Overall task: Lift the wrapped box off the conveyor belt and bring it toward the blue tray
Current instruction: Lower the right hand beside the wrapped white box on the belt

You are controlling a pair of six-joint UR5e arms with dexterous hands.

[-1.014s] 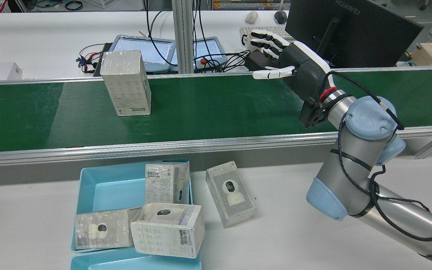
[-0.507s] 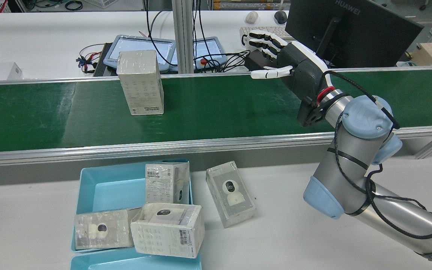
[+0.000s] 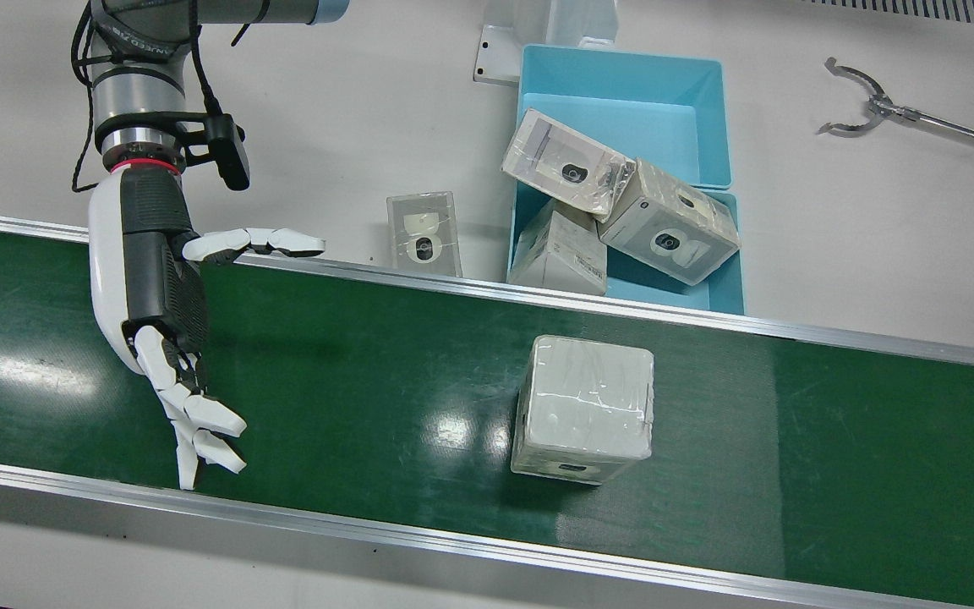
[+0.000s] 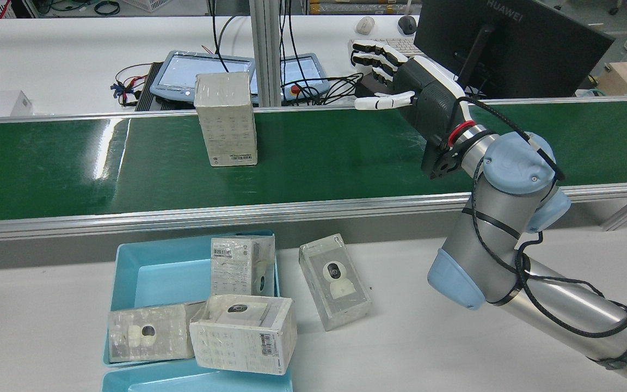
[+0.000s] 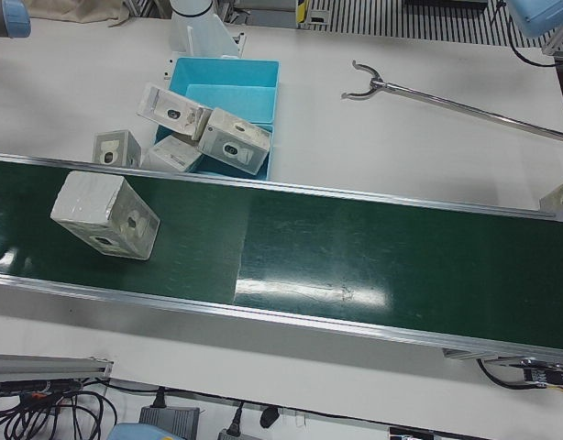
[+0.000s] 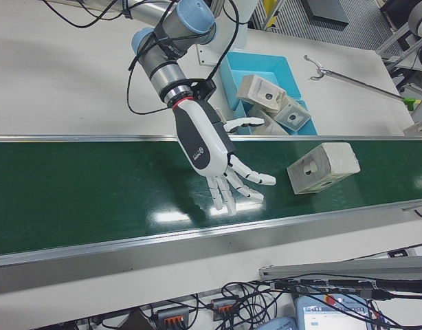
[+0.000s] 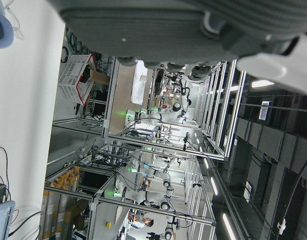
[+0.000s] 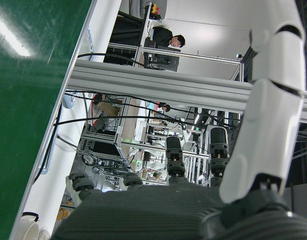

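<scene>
The right hand (image 3: 157,296) hangs over the green conveyor belt (image 3: 369,372). Its fingers (image 3: 199,431) are spread wide apart and hold nothing. The wrapped box (image 3: 584,408) stands on the belt, well apart from the fingers. In the rear view the box (image 4: 225,118) is out past the fingertips, on the side where the thumb (image 4: 383,101) points. Nothing sits between the fingers and the box but bare belt.

So the job has hardly begun. The box is not yet picked up. The hand must reach the box, close the fingers on it, lift it, and carry it to the blue tray (image 3: 703,85). The tray sits on the white bench (image 3: 876,254) on the robot's side of the belt. Three other wrapped boxes (image 3: 664,230) already lie in it, one sticking out over the edge. One more wrapped box (image 3: 424,233) lies on the bench just beside the tray.

Compared with the earlier rear pictures, the box has moved along the belt toward the fingers. The right hand has slid a bit toward the box too. The gap between them is smaller now. The fingers were open then and are open now.

The left hand cannot be seen well. Its own camera shows the dark underside of the hand (image 7: 158,30) and the room beyond, but its fingers are open.
</scene>
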